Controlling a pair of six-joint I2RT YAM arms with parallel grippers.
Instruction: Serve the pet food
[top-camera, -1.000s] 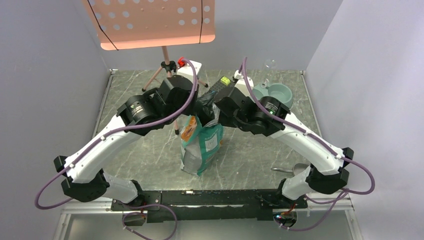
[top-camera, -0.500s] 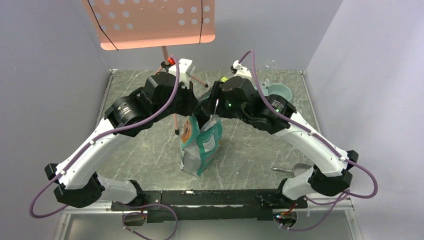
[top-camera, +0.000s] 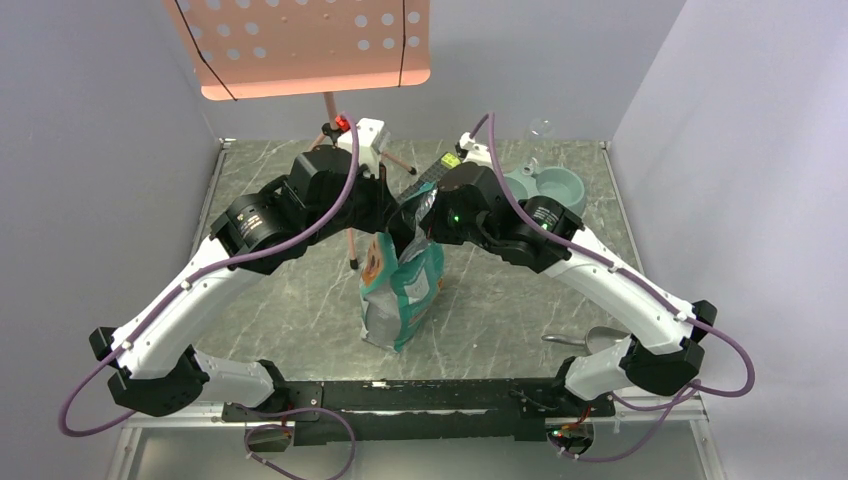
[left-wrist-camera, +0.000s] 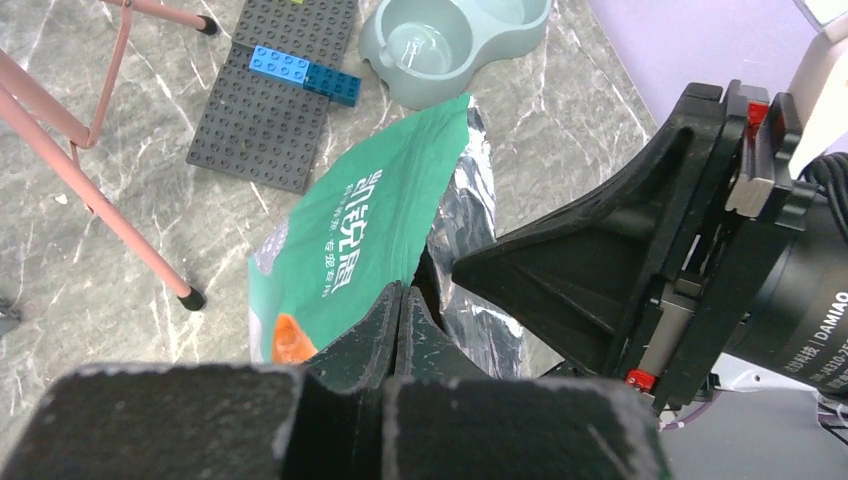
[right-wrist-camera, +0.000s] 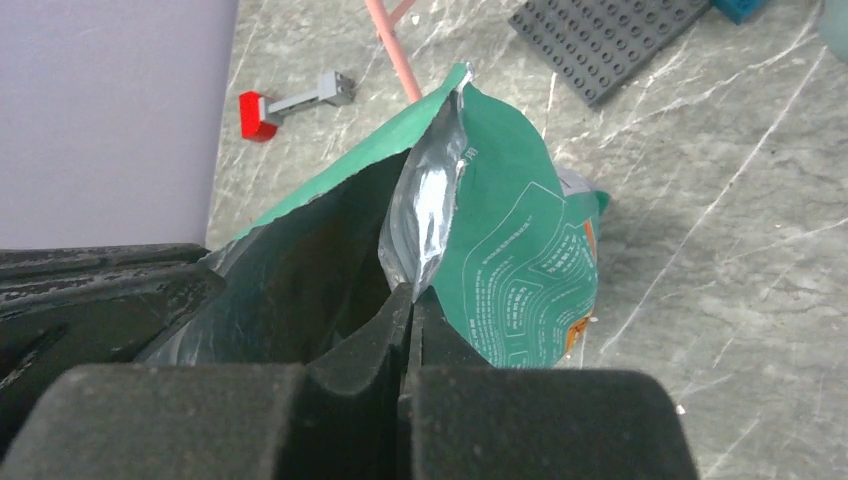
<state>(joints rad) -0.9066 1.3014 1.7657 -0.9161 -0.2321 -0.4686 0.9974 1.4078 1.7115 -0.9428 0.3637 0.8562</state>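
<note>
Left end effector (left-wrist-camera: 400, 300) and right end effector (right-wrist-camera: 412, 300) clench the mouth of the teal-green foil bag (top-camera: 405, 290); the pale blue-grey double bowl (left-wrist-camera: 380, 70) beyond it sits empty.

The pet food lies hidden inside the upright teal-green bag (top-camera: 403, 285) (mouth open)

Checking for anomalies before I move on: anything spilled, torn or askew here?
No kibble shows on the marble table. The teal pet food bag is held upright between the left gripper and right gripper, each pinching one side of its ragged, torn-open mouth. Nothing else stands out.
</note>
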